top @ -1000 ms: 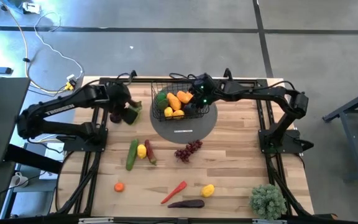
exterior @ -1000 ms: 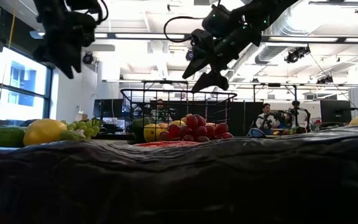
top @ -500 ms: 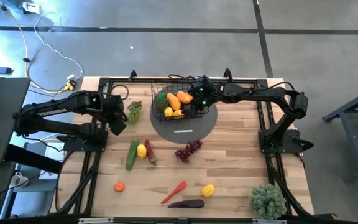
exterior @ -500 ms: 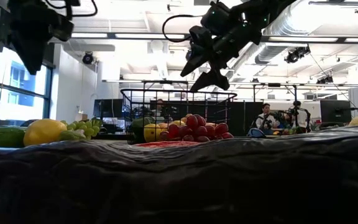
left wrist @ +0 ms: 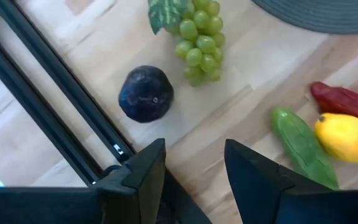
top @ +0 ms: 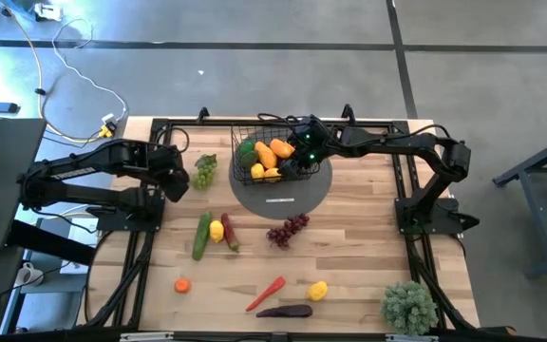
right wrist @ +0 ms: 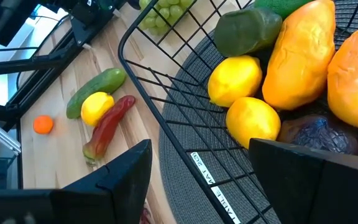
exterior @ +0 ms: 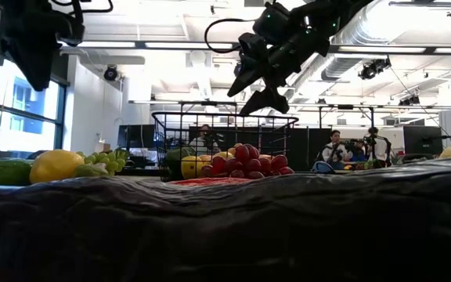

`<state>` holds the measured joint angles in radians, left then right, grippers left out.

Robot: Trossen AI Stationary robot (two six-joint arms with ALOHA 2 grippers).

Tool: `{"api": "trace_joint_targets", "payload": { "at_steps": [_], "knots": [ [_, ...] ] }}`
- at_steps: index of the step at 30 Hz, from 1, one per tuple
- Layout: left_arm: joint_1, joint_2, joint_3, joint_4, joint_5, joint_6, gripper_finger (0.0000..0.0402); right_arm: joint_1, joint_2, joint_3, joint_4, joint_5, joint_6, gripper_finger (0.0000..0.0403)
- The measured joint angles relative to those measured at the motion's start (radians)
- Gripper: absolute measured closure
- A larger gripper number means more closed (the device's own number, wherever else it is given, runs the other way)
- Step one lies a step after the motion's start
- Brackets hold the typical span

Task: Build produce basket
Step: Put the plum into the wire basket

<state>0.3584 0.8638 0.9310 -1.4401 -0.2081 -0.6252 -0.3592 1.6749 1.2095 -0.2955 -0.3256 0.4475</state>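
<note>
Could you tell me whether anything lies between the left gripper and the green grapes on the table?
Nothing visible does. The left gripper, fingers apart and empty, hovers over bare wood short of the green grapes. A dark round fruit lies off to one side, beside the frame rail, not on the direct line.

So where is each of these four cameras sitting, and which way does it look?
High view: above the table, looking straight down; both arms show, the basket between them.
Low view: at table-top height, looking level across the purple grapes into the room; both arms hang in from above.
Left wrist view: on the left arm, looking down past the left gripper at green grapes and a dark round fruit.
Right wrist view: on the right arm, past the right gripper, into the basket at lemons.
Both wrist views share the cucumber.
</note>
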Motion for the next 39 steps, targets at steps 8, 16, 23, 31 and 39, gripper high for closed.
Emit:
{"api": "trace_joint_targets", "payload": {
  "at_steps": [8,16,23,31,39],
  "knots": [
    [0.022,0.037,0.0,0.021,-0.09,-0.02,0.0245,0.0,0.0,0.0,0.0,0.0,0.001,0.0153],
    [0.1,0.111,0.0,0.118,-0.076,0.216,0.0245,0.0,0.0,0.0,0.0,-0.002,0.0,0.0153],
    [0.214,0.162,0.0,0.114,-0.035,0.375,0.0245,0.0,0.0,0.0,0.0,-0.003,-0.001,0.0153],
    [0.349,0.186,0.0,0.144,0.047,0.592,0.0245,0.0,0.0,0.0,0.0,-0.003,0.0,0.0153],
    [0.459,0.21,0.0,0.156,0.062,0.723,0.0227,0.0,0.0,0.0,0.0,-0.001,0.001,0.0153]
  ]
}}
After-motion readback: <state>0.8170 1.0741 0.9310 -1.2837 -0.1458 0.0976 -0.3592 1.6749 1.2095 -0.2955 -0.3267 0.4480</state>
